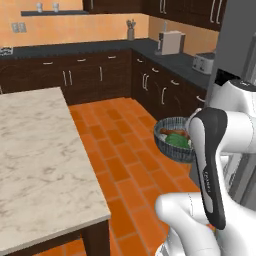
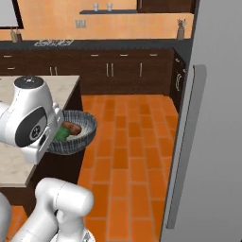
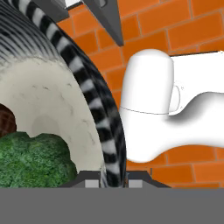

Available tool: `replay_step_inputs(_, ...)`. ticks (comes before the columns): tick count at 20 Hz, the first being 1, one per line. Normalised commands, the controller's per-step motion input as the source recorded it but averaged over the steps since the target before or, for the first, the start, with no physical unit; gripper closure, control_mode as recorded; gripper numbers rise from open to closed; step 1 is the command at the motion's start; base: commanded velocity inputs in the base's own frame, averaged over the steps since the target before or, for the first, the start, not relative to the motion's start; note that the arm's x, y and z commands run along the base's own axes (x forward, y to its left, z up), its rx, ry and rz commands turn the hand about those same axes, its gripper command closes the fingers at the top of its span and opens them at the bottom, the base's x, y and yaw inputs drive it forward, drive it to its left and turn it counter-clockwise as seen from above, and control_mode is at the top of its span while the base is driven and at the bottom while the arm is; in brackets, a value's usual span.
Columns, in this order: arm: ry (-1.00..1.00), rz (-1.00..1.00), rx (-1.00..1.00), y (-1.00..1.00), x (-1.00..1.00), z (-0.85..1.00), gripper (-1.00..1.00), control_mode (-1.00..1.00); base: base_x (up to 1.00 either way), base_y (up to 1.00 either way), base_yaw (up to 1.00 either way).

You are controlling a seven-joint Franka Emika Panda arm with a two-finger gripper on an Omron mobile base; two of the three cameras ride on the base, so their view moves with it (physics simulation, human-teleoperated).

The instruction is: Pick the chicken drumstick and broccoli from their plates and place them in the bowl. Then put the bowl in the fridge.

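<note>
Closest to the hand camera, the jaws (image 3: 113, 180) sit clamped narrow across the rim of the bowl (image 3: 94, 105), one tip inside the wall and one outside. Within the bowl, the broccoli (image 3: 33, 159) lies against the near wall, and the chicken drumstick (image 3: 6, 120) shows as a reddish-brown edge beside it. Both foods are loaded, so the step in hand is judged to be the carry to the fridge (image 2: 212, 118).

From the base views, the bowl hangs in the air over the orange tiled floor (image 2: 127, 156), between the marble worktop (image 1: 40, 160) and the fridge. It looks roughly level, though the arm hides part of it. A rim grip gives little hold against tilting, so the carry should be slow, with the wrist held level.

Further off, the fridge door with its vertical bar handle (image 2: 186, 142) appears to stand across the path; whether a shelf is reachable cannot be told. Dark cabinets (image 1: 100, 75) line the far wall, well apart.
</note>
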Motion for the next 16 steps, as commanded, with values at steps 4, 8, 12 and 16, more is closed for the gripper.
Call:
replay_step_inputs(4,0.00,0.00,0.00,0.00,0.00,0.00,1.00,1.00,0.70,-0.29,0.08)
replay_step_inputs(8,0.00,0.00,0.00,0.00,0.00,0.00,1.00,1.00,0.72,-0.12,0.08)
replay_step_inputs(12,0.00,0.00,0.00,0.00,0.00,0.00,1.00,1.00,0.71,-0.23,0.09)
replay_step_inputs(16,0.00,0.00,0.00,0.00,0.00,0.00,1.00,1.00,0.82,-0.10,0.09)
